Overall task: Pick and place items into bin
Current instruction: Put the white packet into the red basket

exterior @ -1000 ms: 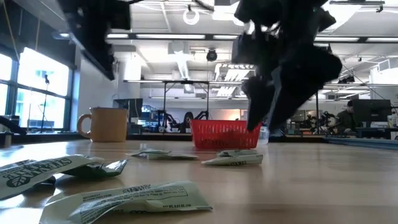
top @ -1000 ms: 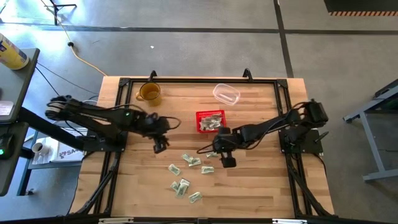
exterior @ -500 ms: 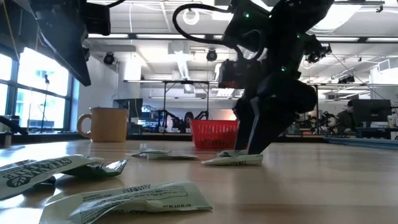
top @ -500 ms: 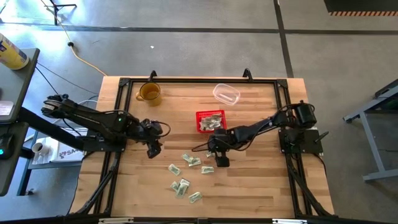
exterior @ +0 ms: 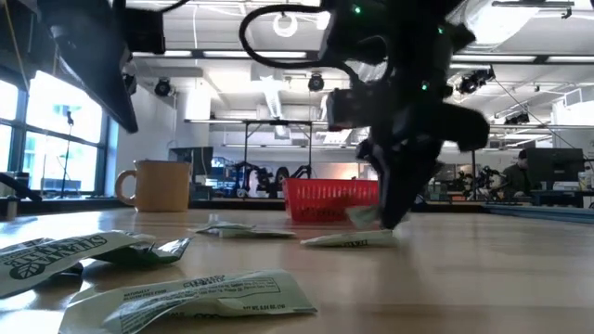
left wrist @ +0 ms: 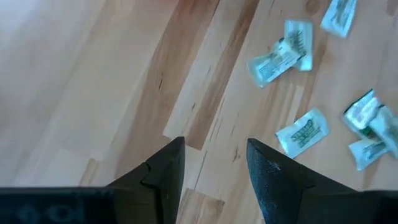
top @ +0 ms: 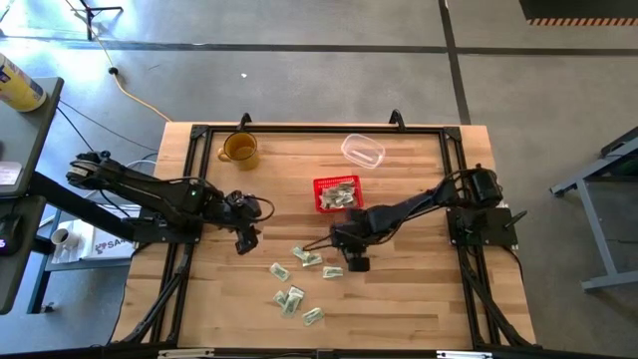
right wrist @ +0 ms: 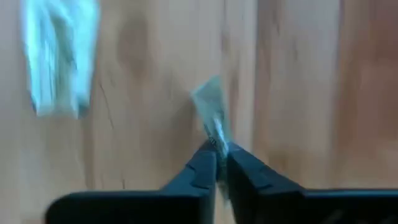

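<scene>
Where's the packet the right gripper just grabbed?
It is pinched in the right gripper, a packet lifted just off the table in the high view, right of the loose packets and in front of the red basket.

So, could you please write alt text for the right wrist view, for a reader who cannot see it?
The right gripper, seen from its wrist camera, is shut on one pale green-and-white packet that sticks out past its dark fingertips above the wooden table. A second packet lies blurred on the wood farther off.
</scene>
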Robot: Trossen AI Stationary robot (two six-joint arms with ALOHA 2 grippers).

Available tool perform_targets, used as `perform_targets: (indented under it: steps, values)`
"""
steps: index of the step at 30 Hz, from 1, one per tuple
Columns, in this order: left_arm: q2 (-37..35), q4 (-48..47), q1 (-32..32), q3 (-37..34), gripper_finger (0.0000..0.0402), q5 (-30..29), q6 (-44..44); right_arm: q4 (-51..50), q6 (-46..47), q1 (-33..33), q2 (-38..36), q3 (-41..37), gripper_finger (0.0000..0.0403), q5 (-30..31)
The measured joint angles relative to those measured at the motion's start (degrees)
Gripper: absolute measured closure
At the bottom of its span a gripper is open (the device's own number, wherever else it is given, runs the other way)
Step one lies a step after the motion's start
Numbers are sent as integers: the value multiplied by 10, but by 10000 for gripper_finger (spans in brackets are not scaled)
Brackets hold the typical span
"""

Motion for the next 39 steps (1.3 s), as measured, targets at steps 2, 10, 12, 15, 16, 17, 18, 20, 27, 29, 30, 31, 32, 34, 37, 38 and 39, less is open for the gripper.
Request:
perform_targets:
  steps: [2,10,12,15,16,17,18,20,27,29,30,31,32,34,37,38,39]
  values:
    - [5,32,0,-27,197,25,8,-40,11,-3,-5,40,384,11]
    - [40,282,-47,-128,197,59,45,-119,-9,-51,-56,171,396,121]
    - [56,287,-67,-124,197,36,67,-143,-11,-80,-56,173,379,123]
    - [92,284,-89,-116,197,26,86,-140,-18,-123,-51,161,330,91]
    - [102,285,-94,-113,197,27,88,-140,-15,-135,-50,156,308,83]
    - [114,286,-100,-111,197,28,89,-137,-10,-144,-48,149,286,82]
    - [128,286,-105,-108,197,29,91,-132,-6,-151,-47,144,263,85]
    - [154,285,-112,-101,197,28,102,-127,-3,-162,-47,141,214,86]
    - [235,299,-114,-53,197,50,197,-211,10,-135,-58,141,73,109]
    - [245,297,-113,-42,197,52,230,-239,9,-113,-60,141,51,130]
    - [250,302,-113,-37,197,52,242,-252,9,-103,-60,141,42,137]
    - [252,301,-112,-35,197,53,253,-261,10,-93,-60,140,36,141]
    - [256,300,-112,-34,197,56,263,-263,11,-82,-60,138,30,143]
    - [269,317,-112,-32,197,69,273,-264,20,-65,-61,131,23,146]
    - [281,324,-113,-28,197,81,273,-267,43,-43,-61,111,19,150]
    - [287,327,-112,-25,197,85,270,-268,52,-36,-61,102,18,151]
    - [290,323,-112,-25,195,87,268,-268,60,-31,-61,91,18,150]
